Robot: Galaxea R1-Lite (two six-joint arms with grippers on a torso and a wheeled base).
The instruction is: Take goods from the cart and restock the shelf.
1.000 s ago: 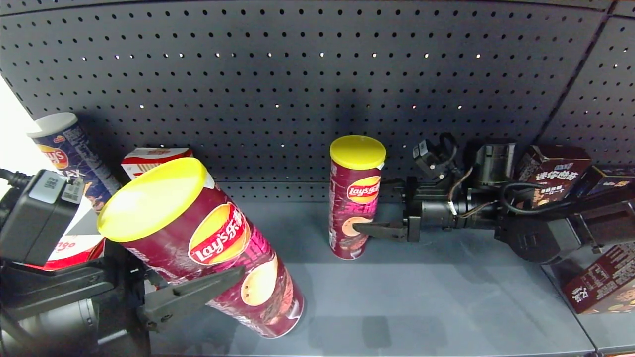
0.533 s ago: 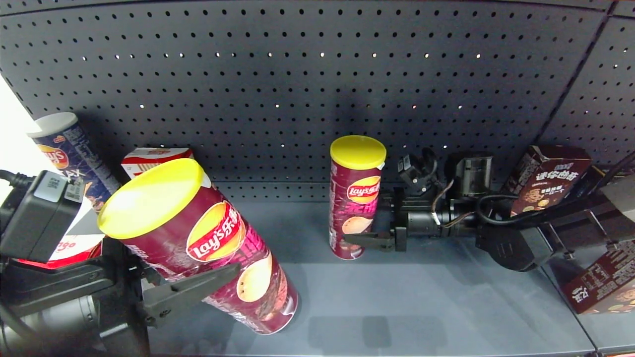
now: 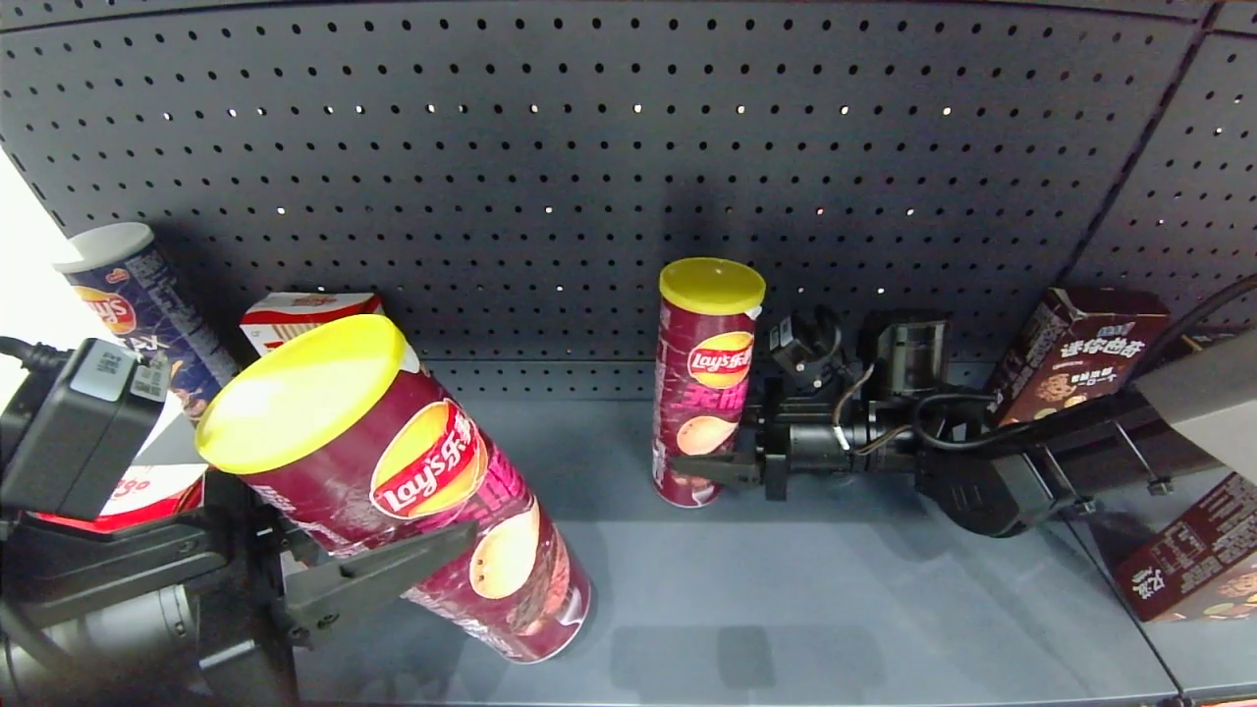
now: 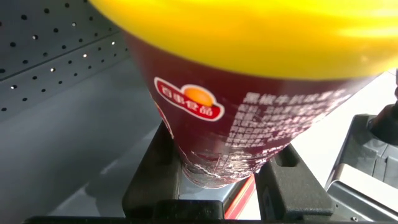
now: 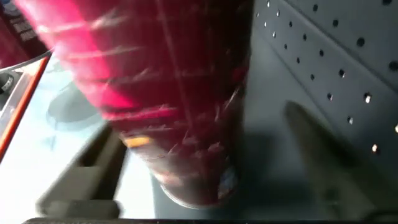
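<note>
The right gripper has slid further around the upright chip can and brought it nearer the pegboard. If it clamps cannot be told. The left gripper grasps the tilted chip can, well apart from the pegboard and probably next to place.

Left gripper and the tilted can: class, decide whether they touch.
Touching. The left wrist view shows the tilted can wedged in the left gripper, both fingers against it.
</note>
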